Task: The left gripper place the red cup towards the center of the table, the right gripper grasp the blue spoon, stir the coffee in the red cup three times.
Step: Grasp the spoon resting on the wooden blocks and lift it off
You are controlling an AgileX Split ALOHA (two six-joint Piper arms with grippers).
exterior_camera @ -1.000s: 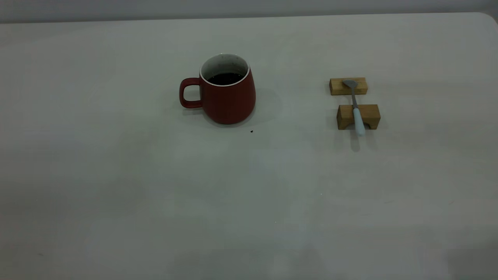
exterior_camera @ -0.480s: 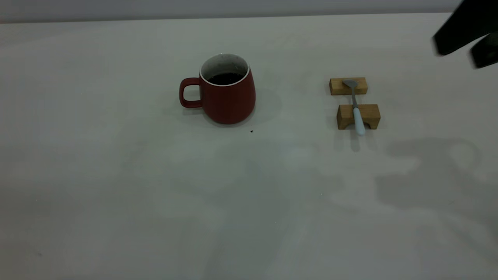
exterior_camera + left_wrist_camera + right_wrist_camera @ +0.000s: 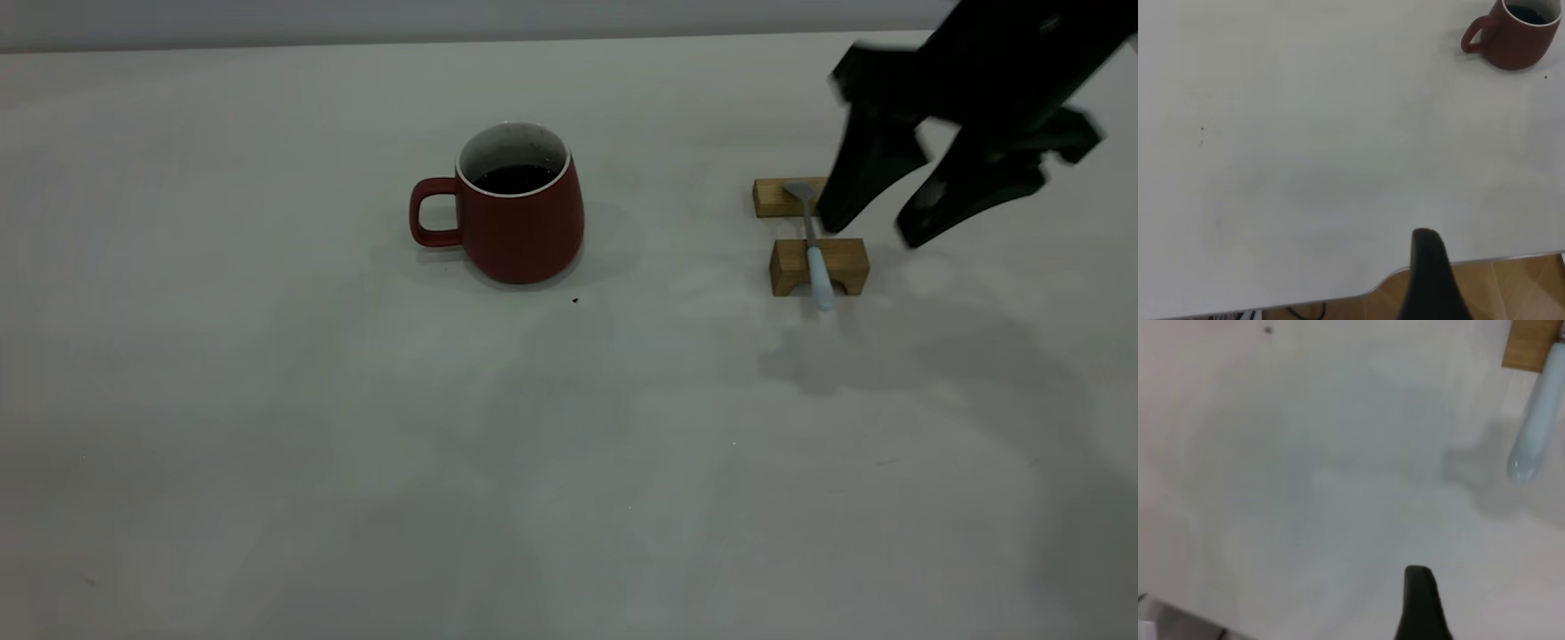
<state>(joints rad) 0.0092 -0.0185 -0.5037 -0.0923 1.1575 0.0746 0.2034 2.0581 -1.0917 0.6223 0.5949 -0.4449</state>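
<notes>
The red cup [image 3: 520,213] stands upright near the table's [image 3: 267,400] middle, handle to the left, with dark coffee [image 3: 514,180] inside. The blue spoon [image 3: 816,267] lies across two wooden blocks to its right, pale handle toward the front. My right gripper [image 3: 871,229] hangs open just right of the spoon, above the blocks and holding nothing. The spoon's handle [image 3: 1538,420] also shows in the right wrist view. My left gripper [image 3: 1431,280] is at the table's edge, far from the cup [image 3: 1515,37], and is out of the exterior view.
The two wooden blocks, rear [image 3: 773,197] and front [image 3: 840,265], hold the spoon off the table. A small dark speck [image 3: 574,300] lies in front of the cup. Wooden floor [image 3: 1511,287] shows beyond the table's rounded edge.
The right gripper has come in from the upper right and dropped toward the spoon and blocks. Cup and spoon have not moved.
</notes>
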